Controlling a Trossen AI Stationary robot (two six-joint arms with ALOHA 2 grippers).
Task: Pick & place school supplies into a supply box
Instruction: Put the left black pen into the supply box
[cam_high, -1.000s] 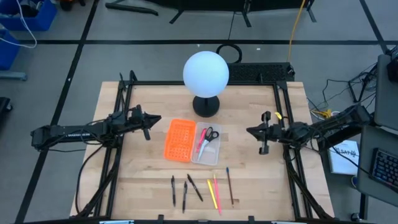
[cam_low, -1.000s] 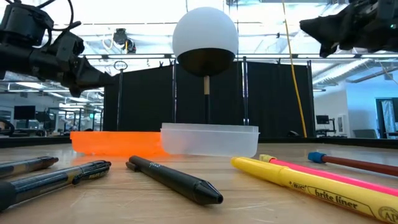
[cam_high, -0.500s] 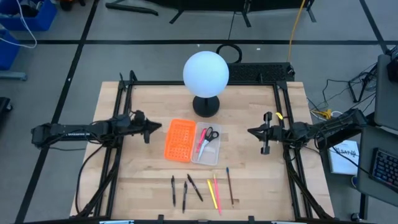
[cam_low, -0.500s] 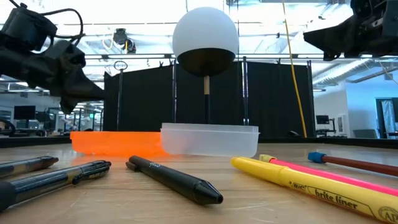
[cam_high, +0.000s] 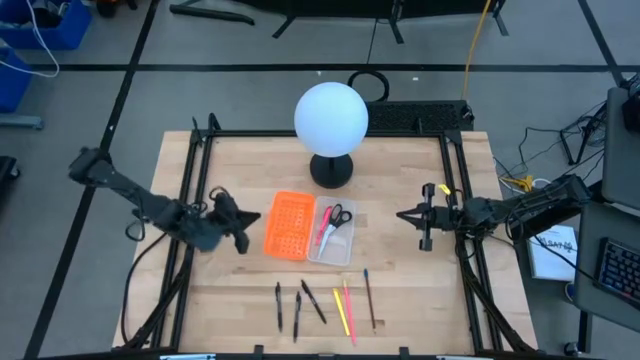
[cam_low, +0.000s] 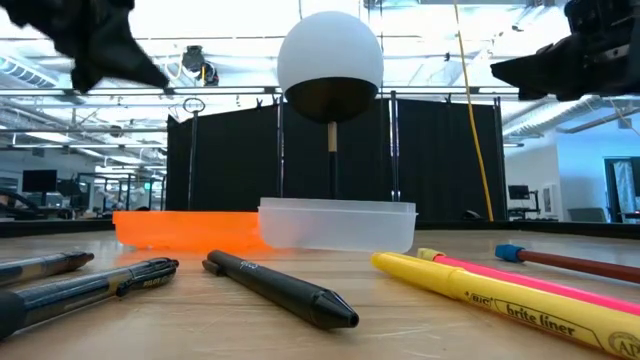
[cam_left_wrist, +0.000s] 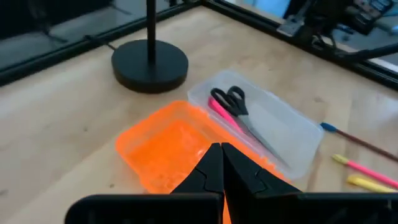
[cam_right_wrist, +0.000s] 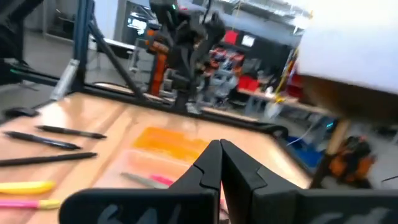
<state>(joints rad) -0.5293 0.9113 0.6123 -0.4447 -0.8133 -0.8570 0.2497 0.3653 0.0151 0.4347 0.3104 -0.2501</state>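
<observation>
The clear supply box (cam_high: 334, 236) lies mid-table and holds the black-handled scissors (cam_left_wrist: 231, 101) and a pink-red pen (cam_high: 325, 231). Along the near edge lie three black pens (cam_high: 298, 305), a yellow highlighter (cam_high: 341, 312), a pink pen (cam_high: 349, 308) and a brown pencil (cam_high: 369, 298). My left gripper (cam_left_wrist: 221, 163) is shut and hovers left of the orange panel (cam_high: 288, 225), high above the table in the low view (cam_low: 100, 45). My right gripper (cam_high: 403, 213) is shut too and hangs in the air right of the box.
The orange perforated panel lies against the box's left side. A lamp with a white globe (cam_high: 331, 118) stands on a black base (cam_high: 331, 170) behind the box. Black frame rails (cam_high: 190, 190) run along the table's left and right edges. Bare wood lies between the box and the pens.
My left arm has lifted and bent at the elbow. Its gripper has risen and shifted toward the table's near edge, tipping down toward the orange panel. It has closed.
</observation>
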